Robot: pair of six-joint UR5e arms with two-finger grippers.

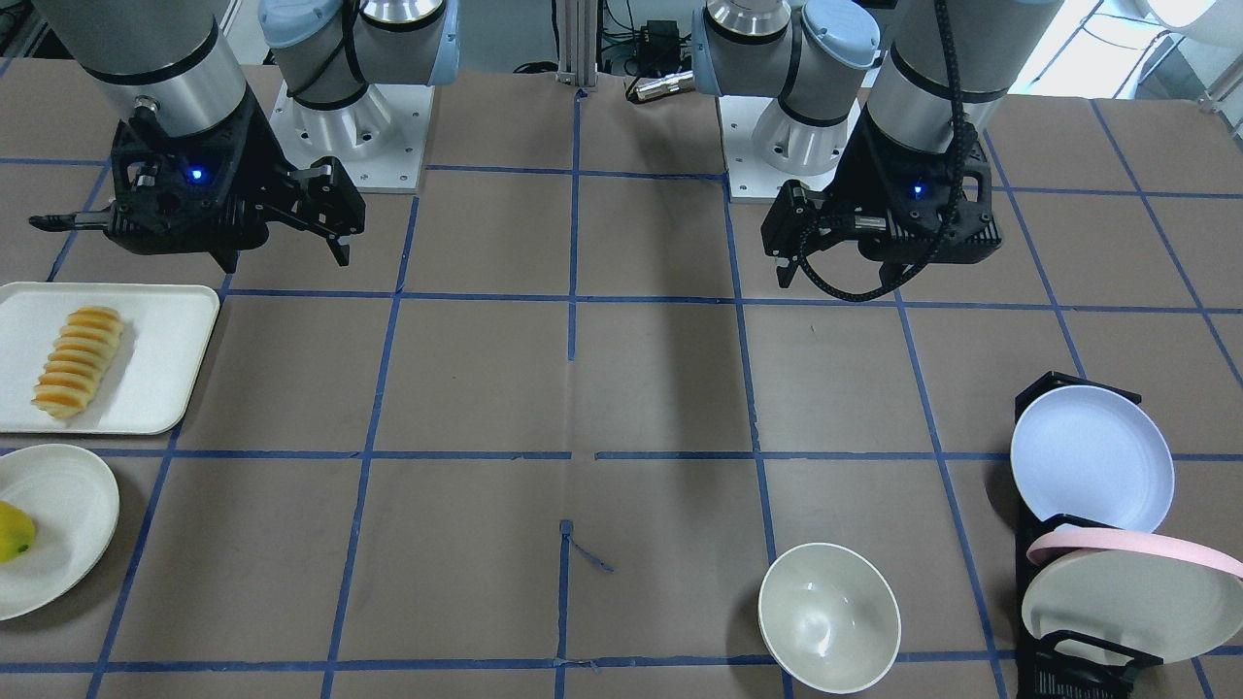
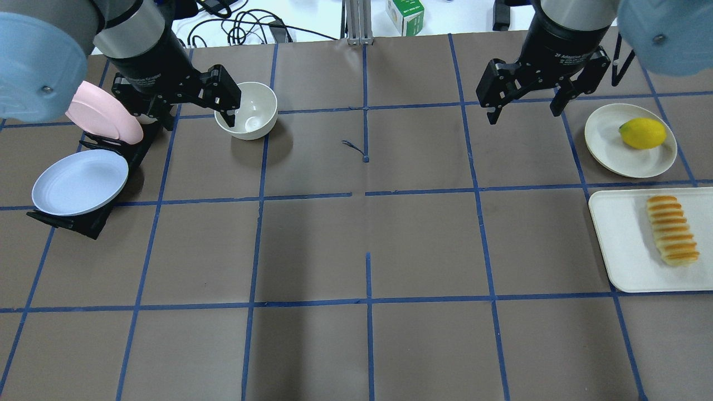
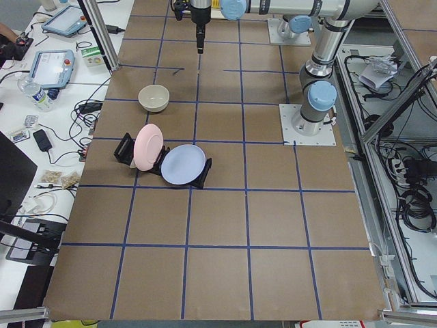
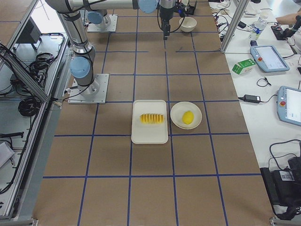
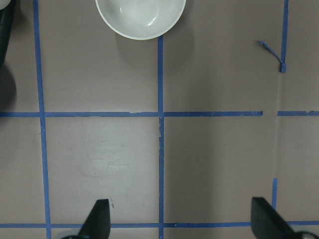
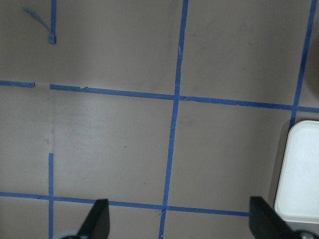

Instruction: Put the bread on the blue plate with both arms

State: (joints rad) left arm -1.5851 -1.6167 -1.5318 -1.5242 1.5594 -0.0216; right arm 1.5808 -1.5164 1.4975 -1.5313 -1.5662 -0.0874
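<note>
The bread [image 1: 78, 361] lies crosswise on a white tray [image 1: 165, 340] on my right side; it also shows in the overhead view [image 2: 672, 229] and the right side view [image 4: 152, 118]. The blue plate [image 2: 81, 182] leans in a black rack [image 2: 67, 221] on my left side, also seen from the front [image 1: 1091, 458]. My left gripper [image 2: 189, 108] hangs open and empty above the table near the white bowl; its fingers [image 5: 99, 219] stand wide apart. My right gripper [image 2: 525, 114] hangs open and empty, well back from the tray; its fingers [image 6: 261, 219] stand wide apart.
A white bowl [image 2: 246, 110] stands by the left gripper. A pink-rimmed plate [image 2: 103, 118] leans in the same rack behind the blue plate. A yellow-green fruit [image 2: 642, 133] lies on a small white plate [image 2: 607, 145] beside the tray. Blue tape lines grid the brown table.
</note>
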